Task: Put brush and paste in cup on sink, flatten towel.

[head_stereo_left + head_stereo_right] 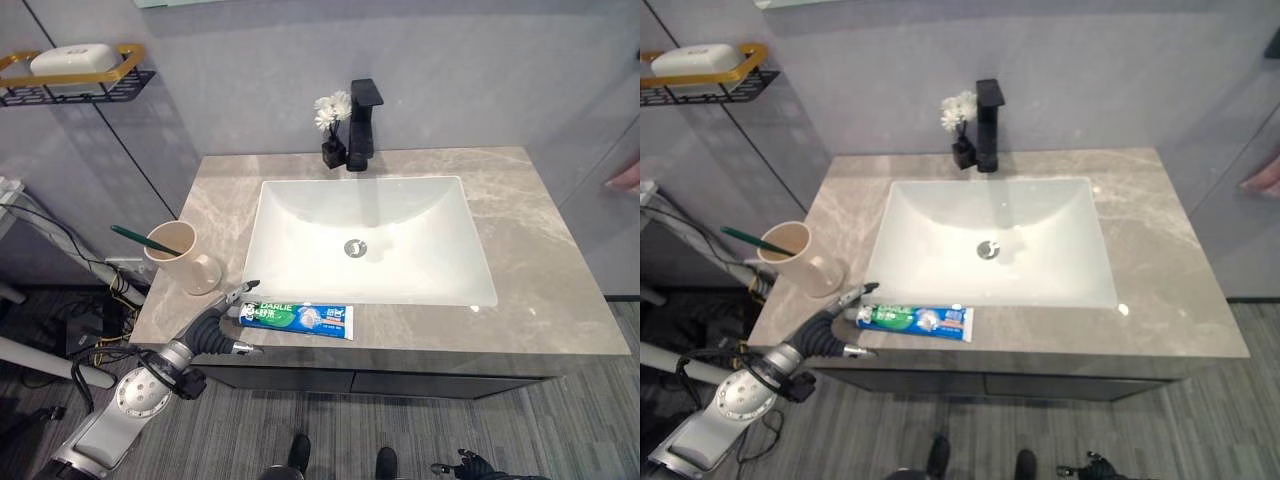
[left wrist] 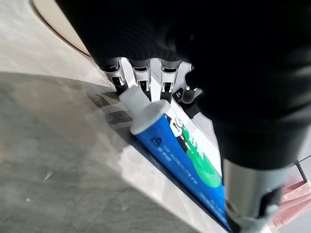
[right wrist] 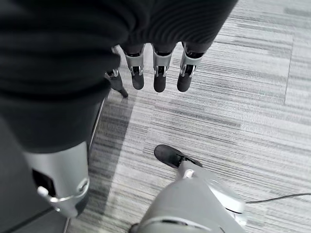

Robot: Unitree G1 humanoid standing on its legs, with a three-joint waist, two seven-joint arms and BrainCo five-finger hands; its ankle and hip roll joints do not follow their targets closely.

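Left hand fingers spread loosely over toothpaste tube end, right hand fingers relaxed above floor

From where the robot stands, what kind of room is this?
Most likely a bathroom: a white sink set in a marble-look counter with a black faucet, and a cup and toothpaste beside it.

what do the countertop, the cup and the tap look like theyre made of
The countertop looks like polished grey-beige marble or a marble-look stone: pale veins and a soft sheen. The cup seems matte beige plastic or ceramic; its even, dull surface leaves that open. The tap looks like metal with a matte black finish, square-edged and without glare.
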